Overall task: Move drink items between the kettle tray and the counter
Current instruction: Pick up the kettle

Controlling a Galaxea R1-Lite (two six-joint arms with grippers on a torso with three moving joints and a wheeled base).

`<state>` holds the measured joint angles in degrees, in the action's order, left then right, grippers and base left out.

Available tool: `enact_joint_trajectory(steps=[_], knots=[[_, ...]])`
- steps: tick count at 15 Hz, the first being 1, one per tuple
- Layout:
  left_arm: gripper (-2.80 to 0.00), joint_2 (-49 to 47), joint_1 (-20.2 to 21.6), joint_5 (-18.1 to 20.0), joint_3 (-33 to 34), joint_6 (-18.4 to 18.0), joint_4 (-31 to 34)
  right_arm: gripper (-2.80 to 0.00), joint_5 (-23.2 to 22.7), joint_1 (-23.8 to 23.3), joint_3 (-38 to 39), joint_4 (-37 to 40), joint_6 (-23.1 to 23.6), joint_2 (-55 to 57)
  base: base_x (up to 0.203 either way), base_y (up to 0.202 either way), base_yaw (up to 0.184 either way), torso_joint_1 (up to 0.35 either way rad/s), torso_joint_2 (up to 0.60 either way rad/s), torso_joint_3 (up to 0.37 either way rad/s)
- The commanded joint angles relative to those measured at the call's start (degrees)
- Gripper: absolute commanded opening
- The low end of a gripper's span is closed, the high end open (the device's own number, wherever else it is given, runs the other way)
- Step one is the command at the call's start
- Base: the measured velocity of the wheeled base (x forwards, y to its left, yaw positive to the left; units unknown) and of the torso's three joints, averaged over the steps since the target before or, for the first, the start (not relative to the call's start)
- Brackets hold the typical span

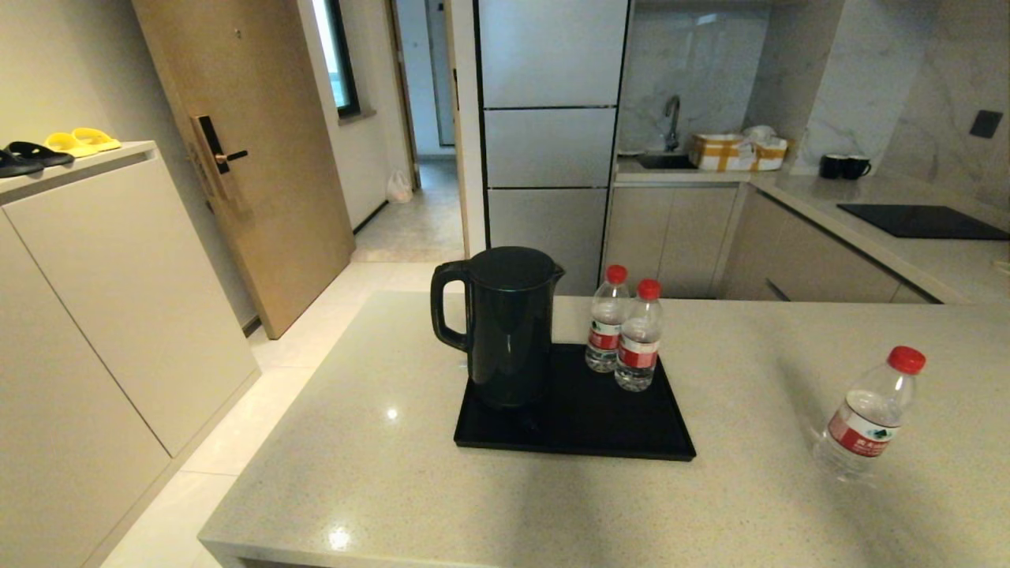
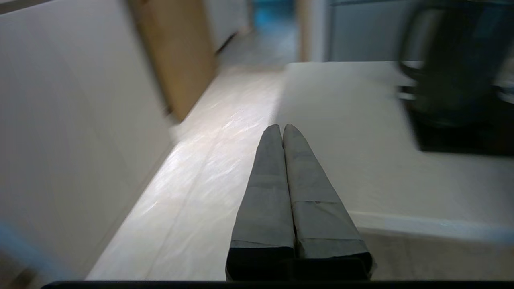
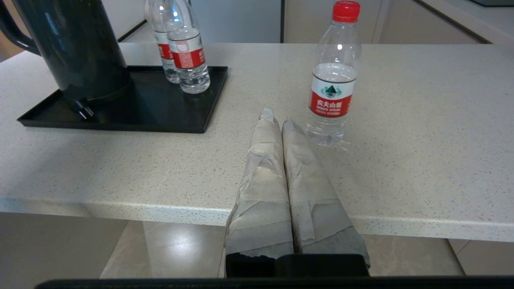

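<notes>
The matte black kettle (image 1: 505, 323) stands on the left half of the black tray (image 1: 631, 438) on the beige counter (image 1: 355, 442). Two red-capped water bottles (image 1: 606, 319) (image 1: 639, 335) stand side by side at the tray's far right corner. A third bottle (image 1: 868, 418) stands alone on the counter at the right. In the right wrist view my right gripper (image 3: 277, 116) is shut and empty over the counter's near edge, just short of that lone bottle (image 3: 333, 80). In the left wrist view my left gripper (image 2: 282, 127) is shut and empty beside the counter's left edge, with the kettle (image 2: 453, 64) far off.
A pale cabinet (image 1: 118, 276) with slippers on top stands at the left, past a strip of floor. Behind the counter are a fridge (image 1: 548, 118), a sink worktop with two black mugs (image 1: 843, 166) and a black hob (image 1: 919, 221).
</notes>
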<state>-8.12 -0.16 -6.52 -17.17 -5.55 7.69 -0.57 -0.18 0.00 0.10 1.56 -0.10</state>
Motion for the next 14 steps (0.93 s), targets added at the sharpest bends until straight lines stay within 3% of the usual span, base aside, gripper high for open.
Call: enact_joint_trajectory(steps=[1,2,5,7,9,11,14], knots=[[-2.80,-17.5,-0.7,-4.3,-10.0,0.5,1.8,-2.80,0.0,0.0,0.0,0.0,0.1,0.1,0.000,0.000,0.000,0.000,0.00,0.000],[-2.80,-22.3,-1.9,-2.5,-12.3,0.3,2.3,-2.80,0.0,0.0,0.0,0.0,0.1,0.1,0.000,0.000,0.000,0.000,0.00,0.000],[-2.80,-37.3,-3.8,9.6,-15.5,0.6,0.8,-2.80,0.0,0.0,0.0,0.0,0.0,0.1,0.000,0.000,0.000,0.000,0.00,0.000],[-2.80,-49.4,-4.5,16.1,-16.2,0.9,-5.6,-2.80,0.0,-0.1,0.0,0.0,-0.1,0.1,0.000,0.000,0.000,0.000,0.00,0.000],[-2.80,-62.4,-5.9,19.8,-17.3,0.8,-13.9,-2.80,0.0,0.0,0.0,0.0,0.1,0.1,0.000,0.000,0.000,0.000,0.00,0.000],[-2.80,-76.1,-8.0,20.6,-19.7,0.7,-24.1,-2.80,0.0,0.0,0.0,0.0,-0.1,0.1,0.000,0.000,0.000,0.000,0.00,0.000],[-2.80,-95.5,-12.5,15.2,-27.4,0.3,-39.7,-2.80,0.0,0.0,0.0,0.0,-0.1,0.1,0.000,0.000,0.000,0.000,0.00,0.000]])
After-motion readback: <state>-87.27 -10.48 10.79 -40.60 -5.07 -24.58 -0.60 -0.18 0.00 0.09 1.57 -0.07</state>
